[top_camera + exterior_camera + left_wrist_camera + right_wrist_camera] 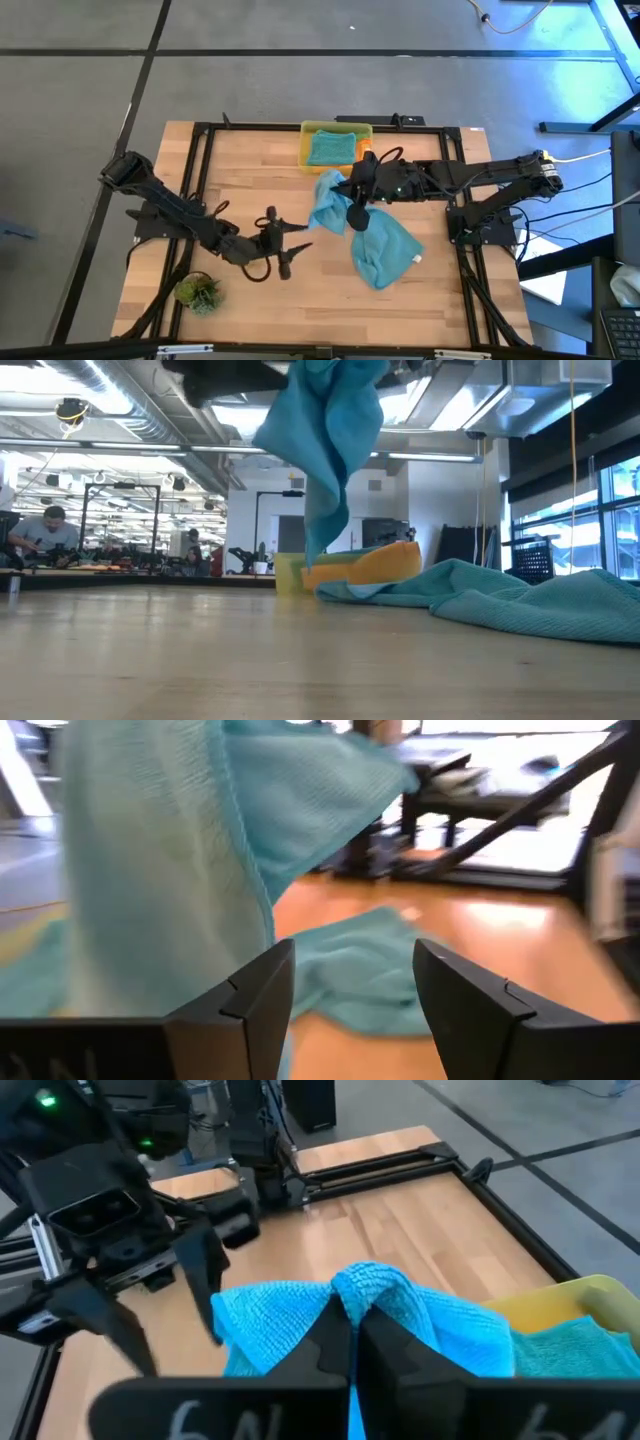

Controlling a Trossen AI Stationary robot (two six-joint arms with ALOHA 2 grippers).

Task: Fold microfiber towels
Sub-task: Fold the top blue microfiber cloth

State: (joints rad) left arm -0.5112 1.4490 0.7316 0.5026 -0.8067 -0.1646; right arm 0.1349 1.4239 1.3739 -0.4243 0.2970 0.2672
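Teal-blue cloth is pinched between the shut fingers of the right gripper (352, 1342), which holds one microfiber towel (327, 205) by a bunched fold up off the table (250, 165) near its middle, in front of the yellow bin (304, 150); the towel hangs in a loose drape, its lower end hanging clear of a second teal-blue towel (385, 250) that lies rumpled on the wood to the right. The left gripper (293, 253) stands with its fingers apart and empty, well above the table just left of the hanging cloth and facing it. Judging from this, the main risk is that the pinch is on a gathered fold and not a clean corner, so the towel may slide out or unfurl unevenly when moved; the left fingers could also close on both towels at once, if the held one came down on the other, since the two share a colour, or the lifted one could drag the other. Another teal towel (330, 148) fills the bin, and orange cloth (385, 563) shows at it in the high and low views. Hard to make out: the held towel's corners, and any green towel; the small plant tuft (198, 293) sits near the table's front left corner, well apart
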